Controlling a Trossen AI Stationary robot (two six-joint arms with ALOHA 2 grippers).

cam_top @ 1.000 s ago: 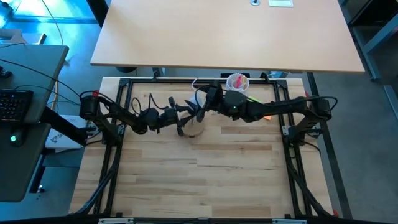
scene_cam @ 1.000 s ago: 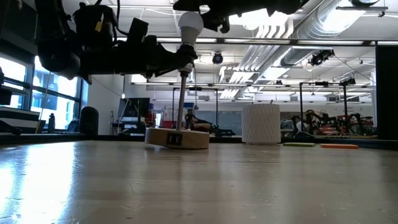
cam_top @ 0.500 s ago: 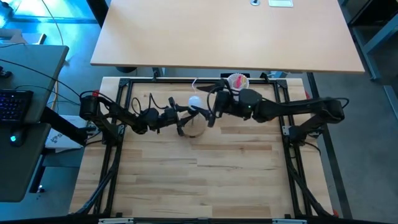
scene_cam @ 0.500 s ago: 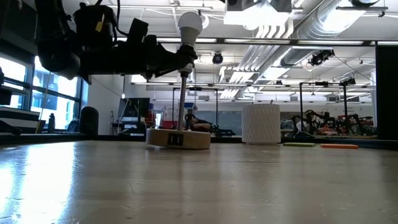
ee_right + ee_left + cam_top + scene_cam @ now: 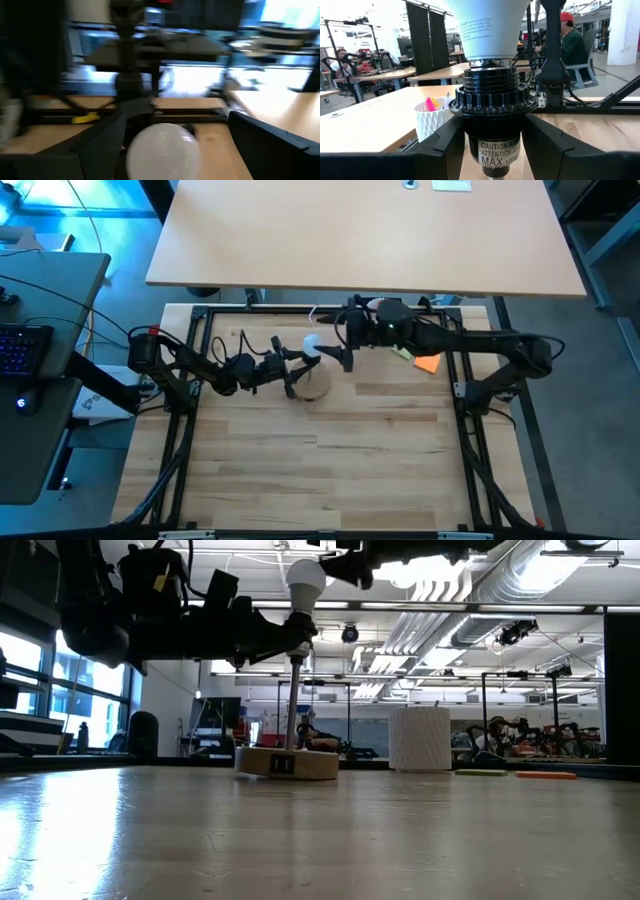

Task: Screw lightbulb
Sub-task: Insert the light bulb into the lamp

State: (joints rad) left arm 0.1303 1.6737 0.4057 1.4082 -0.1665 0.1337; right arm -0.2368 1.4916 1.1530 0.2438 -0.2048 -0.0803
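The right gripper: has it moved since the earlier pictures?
Yes. In the high view the right gripper, open, was over the lightbulb a second ago; now it sits beside it, drawn back toward the white ribbed cup.

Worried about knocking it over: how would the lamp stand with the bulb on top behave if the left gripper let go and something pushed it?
Probably top-heavy: the lightbulb and socket sit high on a thin rod. The wide wooden base should resist small nudges. The left gripper clamps the socket; a push up there would likely tip it.

Left end effector reaches toward three o'clock, fingers clamped. Right end effector reaches toward nine o'clock, raised, fingers spread wide.
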